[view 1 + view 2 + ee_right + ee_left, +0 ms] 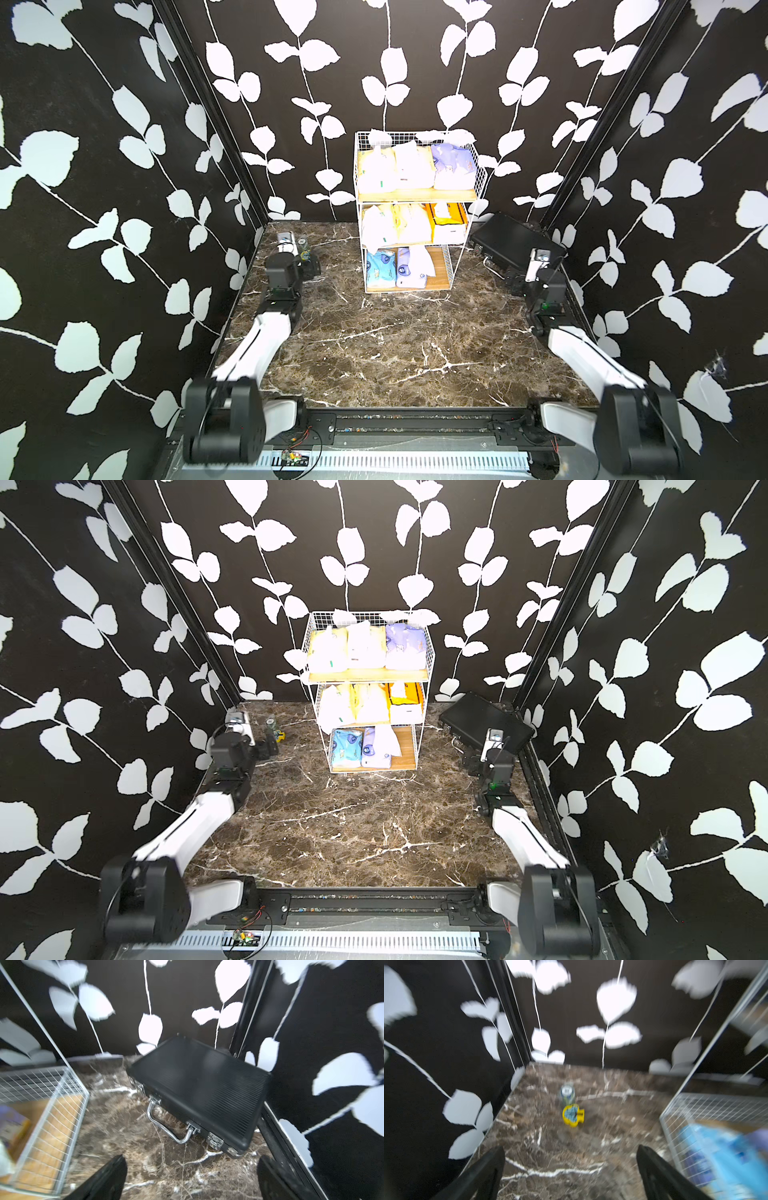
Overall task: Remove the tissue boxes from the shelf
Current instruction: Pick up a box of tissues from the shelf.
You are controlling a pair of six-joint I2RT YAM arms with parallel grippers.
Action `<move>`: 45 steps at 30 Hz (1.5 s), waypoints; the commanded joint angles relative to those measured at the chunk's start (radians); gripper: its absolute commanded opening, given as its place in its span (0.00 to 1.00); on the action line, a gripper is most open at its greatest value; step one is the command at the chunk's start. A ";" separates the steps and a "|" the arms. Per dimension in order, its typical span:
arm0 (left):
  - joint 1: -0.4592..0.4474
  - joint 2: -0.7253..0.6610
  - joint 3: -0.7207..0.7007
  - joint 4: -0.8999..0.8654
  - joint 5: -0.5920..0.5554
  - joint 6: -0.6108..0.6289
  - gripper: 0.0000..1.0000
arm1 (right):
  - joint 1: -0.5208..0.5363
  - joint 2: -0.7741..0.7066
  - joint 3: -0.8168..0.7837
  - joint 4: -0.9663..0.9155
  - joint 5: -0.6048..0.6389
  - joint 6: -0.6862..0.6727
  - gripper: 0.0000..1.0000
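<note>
Dark brown marble veined in white is covering the tabletop (374, 353), and black walls (104, 187) printed with white leaves are enclosing it. The left arm (266, 345), white-shelled with black joints, is reaching from the near edge along the left side. The left gripper (571, 1150) is hanging over the marble with its black fingers (488, 1167) spread wide, gripping nothing and touching nothing. A small can (568, 1093) and a yellow plastic piece (572, 1115), both blurred, are lying just beyond it.

The right arm (582, 353) is mirroring this pose along the right side. The right gripper (193, 1159) is likewise gaping wide and empty, pointing toward a flat, ribbed black case (203, 1084) in the far right corner.

The shelf (417, 194), white wire grid with pale wooden boards, is standing at the far middle, between the two grippers and apart from both. All the tissue boxes (413, 168) are sitting on it. Soft pale yellow and lavender packs are filling the top tier. Yellow packs are lying beside a rigid orange-and-white box (448, 226) on the middle tier. A light blue pack (380, 268) is resting next to a lavender one on the bottom.
</note>
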 commanded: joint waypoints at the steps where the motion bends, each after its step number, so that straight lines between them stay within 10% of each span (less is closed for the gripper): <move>1: -0.008 -0.112 0.009 -0.271 0.056 -0.166 0.99 | 0.000 -0.095 0.053 -0.258 -0.015 0.092 0.97; 12: -0.086 -0.270 0.100 -0.450 0.247 -0.399 0.99 | 0.171 -0.178 0.314 -0.593 -0.262 0.241 0.84; 28: -0.203 -0.027 0.574 -0.581 0.464 -0.188 0.99 | 0.544 0.099 0.919 -0.781 -0.252 0.288 0.66; 45: -0.205 0.085 0.475 -0.398 0.532 -0.102 0.99 | 0.611 0.466 1.445 -0.709 -0.340 0.320 0.65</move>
